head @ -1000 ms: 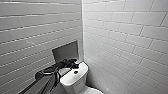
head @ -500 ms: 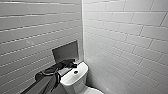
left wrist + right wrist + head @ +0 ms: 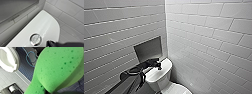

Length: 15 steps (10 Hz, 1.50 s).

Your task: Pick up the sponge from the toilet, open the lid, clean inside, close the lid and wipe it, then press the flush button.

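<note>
Flush button (image 3: 35,39), round and chrome-rimmed, sits in the middle of the flat white tank top (image 3: 47,23) of the toilet (image 3: 164,75). In the left wrist view, the dark tip of the left end effector (image 3: 50,43) is just beside the button, off its rim and not on it. Whether the tip touches the tank top cannot be told. Whether this end effector stands wide or narrow cannot be told either. In the head view the left arm comes in low and reaches across to the tank, with the left end effector over the middle of its top.

The sponge (image 3: 56,68), bright green and pitted with small holes, is up close to the right wrist camera, well above the floor. The right end effector (image 3: 50,92) holds it at its narrow end, where a dark part meets the foam.

Behind the tank a grey recessed niche (image 3: 148,48) is set into the white tiled wall (image 3: 209,32), and the toilet stands in the corner where two such walls meet. Past the sponge, the right wrist view shows the lid (image 3: 7,59), a dark blue tiled floor (image 3: 25,68) with a looped blue cable (image 3: 30,58) lying on it, and a paper roll holder (image 3: 11,88) on the wall.
</note>
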Motion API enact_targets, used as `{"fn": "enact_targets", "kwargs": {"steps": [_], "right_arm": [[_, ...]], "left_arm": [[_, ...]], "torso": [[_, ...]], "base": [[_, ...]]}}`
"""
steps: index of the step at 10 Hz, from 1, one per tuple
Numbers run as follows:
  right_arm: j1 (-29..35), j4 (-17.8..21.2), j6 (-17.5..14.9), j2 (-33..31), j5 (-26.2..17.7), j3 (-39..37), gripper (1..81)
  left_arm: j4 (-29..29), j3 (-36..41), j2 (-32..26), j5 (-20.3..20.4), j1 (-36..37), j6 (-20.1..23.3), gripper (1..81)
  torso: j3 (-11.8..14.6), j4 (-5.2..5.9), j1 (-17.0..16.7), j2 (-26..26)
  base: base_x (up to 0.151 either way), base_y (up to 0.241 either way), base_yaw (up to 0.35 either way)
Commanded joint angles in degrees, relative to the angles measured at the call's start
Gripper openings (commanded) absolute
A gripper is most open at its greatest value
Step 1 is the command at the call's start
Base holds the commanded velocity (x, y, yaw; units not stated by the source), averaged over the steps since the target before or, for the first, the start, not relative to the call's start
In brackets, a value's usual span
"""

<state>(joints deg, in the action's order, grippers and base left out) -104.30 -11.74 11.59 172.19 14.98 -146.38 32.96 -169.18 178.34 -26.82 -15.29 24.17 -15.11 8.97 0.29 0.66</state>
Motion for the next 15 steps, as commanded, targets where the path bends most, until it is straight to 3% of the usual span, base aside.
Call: {"fn": "enact_targets", "kwargs": {"steps": [1,2,3,7,9,11,15], "right_arm": [[-1.6,-1.4,-0.2,0.5,-3.8,1.0,1.0],[-1.7,-1.4,-0.2,0.5,-3.8,1.0,1.0],[-1.7,-1.4,-0.2,0.5,-3.8,1.0,1.0],[-1.8,-1.6,-0.3,0.8,-3.8,1.0,1.0],[-1.8,-1.6,-0.3,0.8,-3.8,1.0,1.0],[-1.8,-1.6,-0.3,0.9,-3.8,1.0,1.0],[-1.8,-1.6,-0.3,1.0,-3.8,1.0,1.0]], "left_arm": [[0.2,-0.3,0.2,-1.1,10.8,0.2,1.0],[0.2,-0.4,0.4,-0.6,10.8,0.2,1.0],[0.0,-0.4,0.6,0.4,10.8,0.2,1.0],[-0.7,-1.7,1.1,3.5,11.0,0.2,1.0],[-1.3,-1.9,1.4,4.4,11.0,0.2,1.0],[-2.2,-2.2,1.6,5.2,11.0,0.2,1.0],[-2.1,-2.4,1.7,5.4,11.0,0.2,1.0]], "torso": [[-2.2,0.00,0.0,0.0],[-6.6,0.00,0.0,0.0],[-1.8,0.00,0.0,0.0],[-3.7,0.00,0.1,-0.1],[-3.2,0.00,0.1,-0.1],[-6.3,0.00,0.1,-0.1],[-9.2,0.00,0.1,-0.1]], "base": [[0.000,0.000,0.000],[0.000,0.000,0.000],[0.000,0.000,0.000],[0.000,0.000,0.000],[0.000,0.000,0.000],[0.000,0.000,0.000],[0.000,0.000,0.000]]}}
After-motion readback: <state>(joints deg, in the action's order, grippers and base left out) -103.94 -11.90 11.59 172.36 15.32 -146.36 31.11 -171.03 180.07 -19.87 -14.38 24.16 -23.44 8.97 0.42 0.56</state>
